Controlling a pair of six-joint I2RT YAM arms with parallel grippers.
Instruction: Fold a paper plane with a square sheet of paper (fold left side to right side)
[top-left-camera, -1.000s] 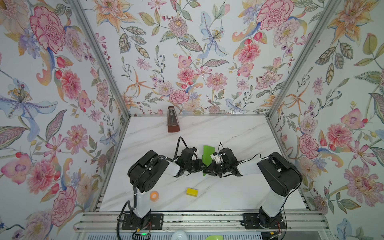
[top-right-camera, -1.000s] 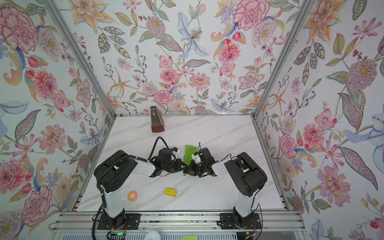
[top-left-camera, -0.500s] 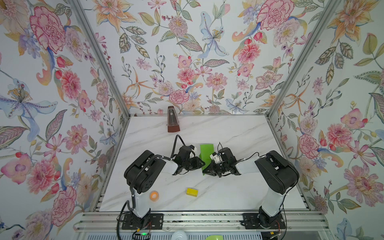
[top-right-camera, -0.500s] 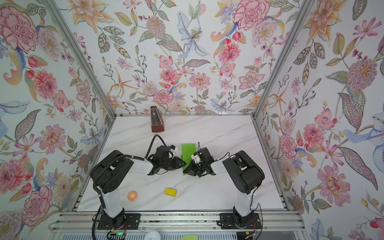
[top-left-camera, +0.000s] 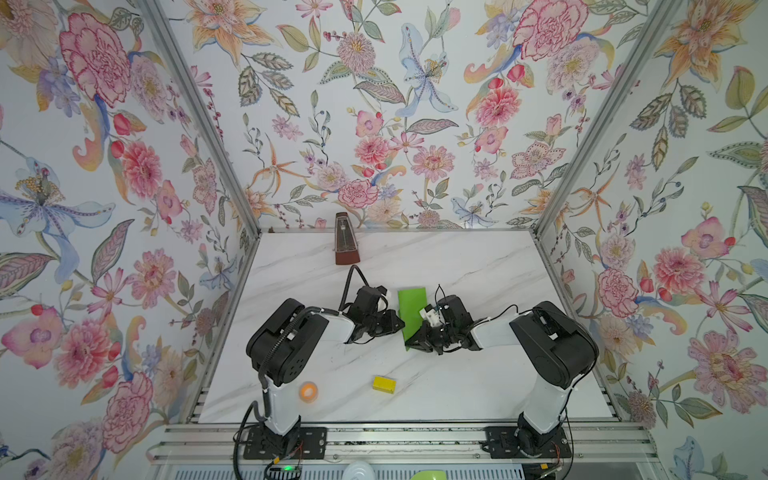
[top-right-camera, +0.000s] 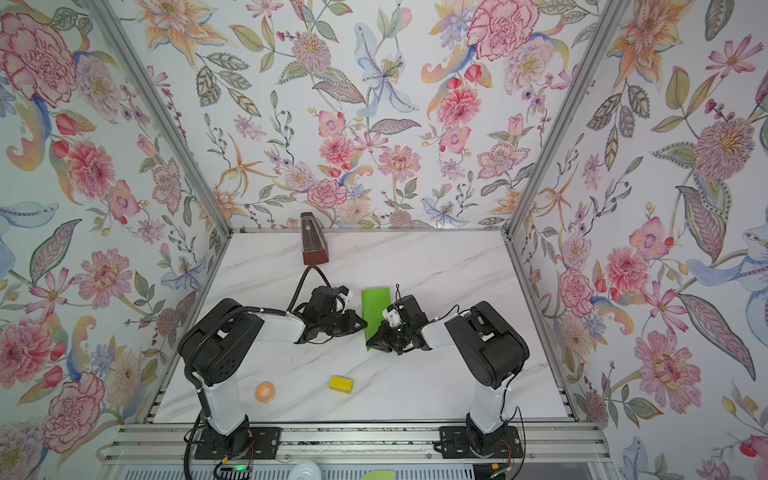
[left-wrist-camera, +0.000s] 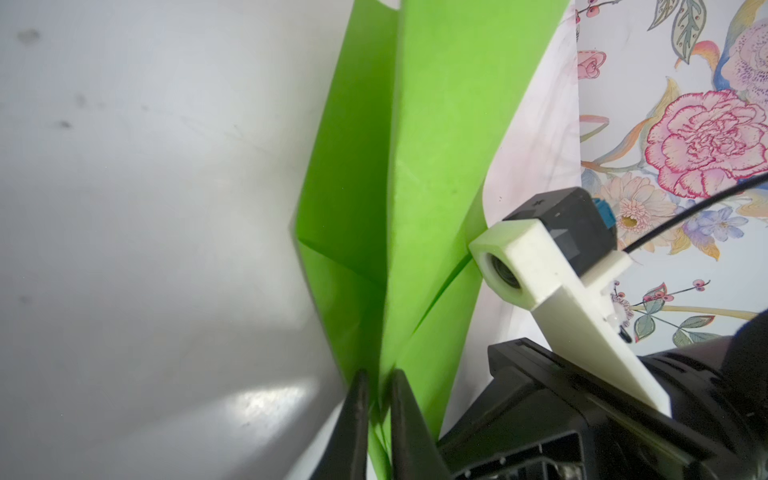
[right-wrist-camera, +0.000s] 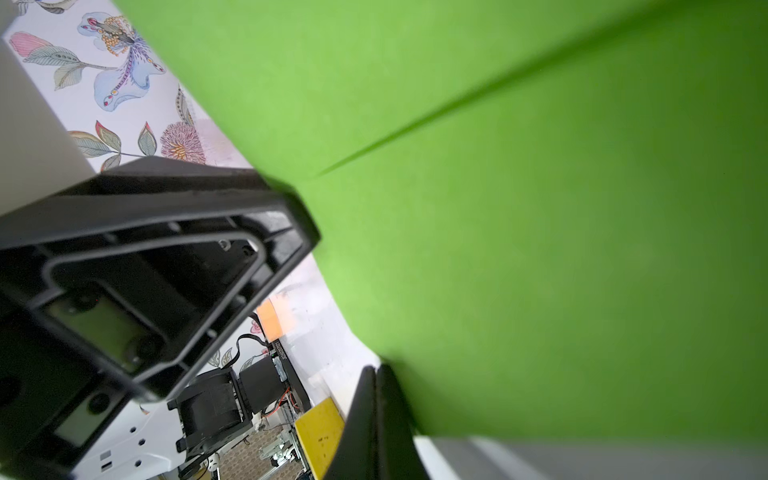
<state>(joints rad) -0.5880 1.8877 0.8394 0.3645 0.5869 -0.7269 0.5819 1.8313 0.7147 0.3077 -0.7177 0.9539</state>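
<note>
Lime-green paper (top-left-camera: 411, 309) sits near the middle of the white marbled surface (top-left-camera: 478, 270). In both top views it shows as a narrow, straight-sided strip, its long side running from the near edge toward the far edge. The sheet is thin and matte. The left wrist view shows the paper (left-wrist-camera: 436, 124) as several layers with sharp creases: one long fold down its length and shorter slanting folds meeting it. In the right wrist view the paper (right-wrist-camera: 540, 208) fills most of the picture, smooth, with one dark slanting crease. Whether it touches the surface I cannot tell.

At the strip's left long side is the left gripper (top-left-camera: 399, 326). Its two slim black fingers (left-wrist-camera: 359, 407) stand almost together, with a layered edge of the paper pinched in the slit between them. The right gripper (top-left-camera: 412, 343) is at the strip's near end. Its fingers (right-wrist-camera: 361, 415) are pressed tight together, with the paper's edge caught at their tips.

Both arms lie low with elbows bent outward. Their forearms reach inward from the near corners, so the two wrists nearly face each other across the paper.

A small yellow block (top-left-camera: 384, 384) lies toward the near edge. An orange roll (top-left-camera: 308, 392) sits beside the left arm's base. A brown tapered metronome (top-left-camera: 346, 245) stands at the far edge.
</note>
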